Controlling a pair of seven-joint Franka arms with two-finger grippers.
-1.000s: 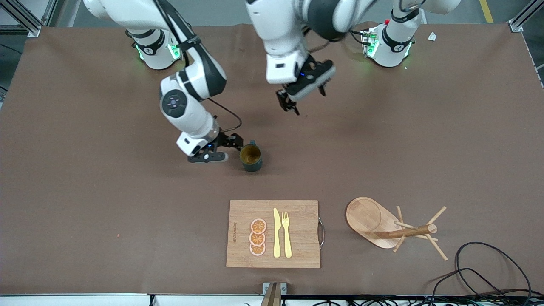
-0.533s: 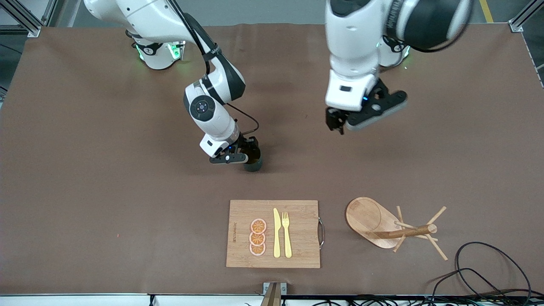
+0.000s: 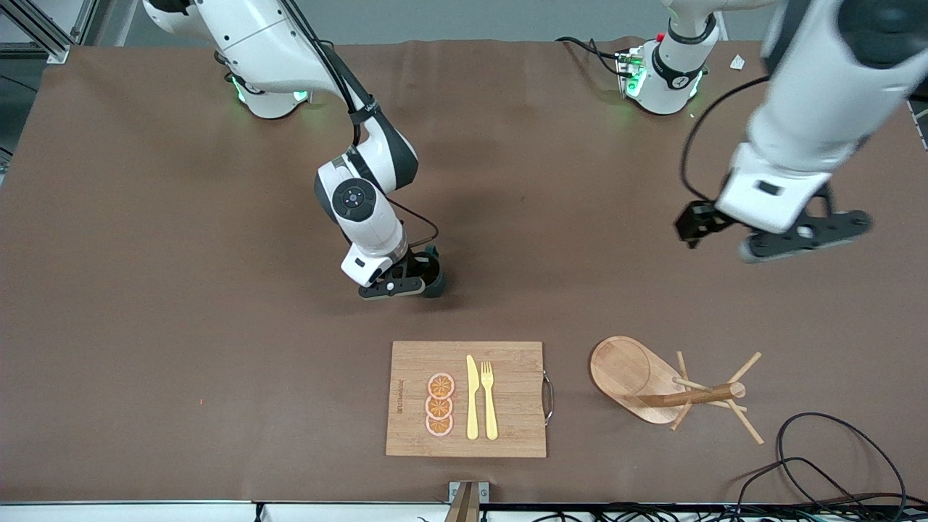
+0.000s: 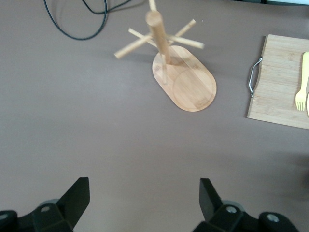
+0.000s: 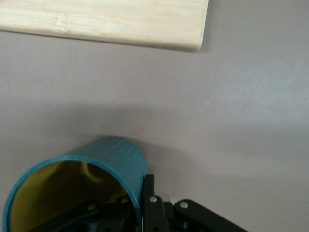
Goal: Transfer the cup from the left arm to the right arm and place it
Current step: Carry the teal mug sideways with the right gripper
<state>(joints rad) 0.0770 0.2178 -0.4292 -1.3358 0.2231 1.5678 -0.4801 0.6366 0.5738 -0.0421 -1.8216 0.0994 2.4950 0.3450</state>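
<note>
The dark teal cup point(image 3: 435, 283) with a yellow inside stands upright on the table, farther from the front camera than the cutting board. My right gripper point(image 3: 426, 277) is down on it. In the right wrist view one finger is inside the cup point(image 5: 116, 159) and the other finger point(image 5: 147, 193) presses on the outside of the wall, so my right gripper point(image 5: 136, 197) is shut on the rim wall. My left gripper point(image 3: 694, 223) is up over bare table toward the left arm's end. It shows open and empty in the left wrist view point(image 4: 145, 203).
A bamboo cutting board point(image 3: 515, 428) with orange slices, a yellow knife and a fork lies near the front edge. A wooden peg rack point(image 3: 674, 384) stands beside it, and it also shows in the left wrist view point(image 4: 169, 63). Black cable point(image 3: 834, 457) lies at the front corner.
My right gripper moved down onto the cup and closed over its wall. My left arm swung away from the table's middle toward its own end.
</note>
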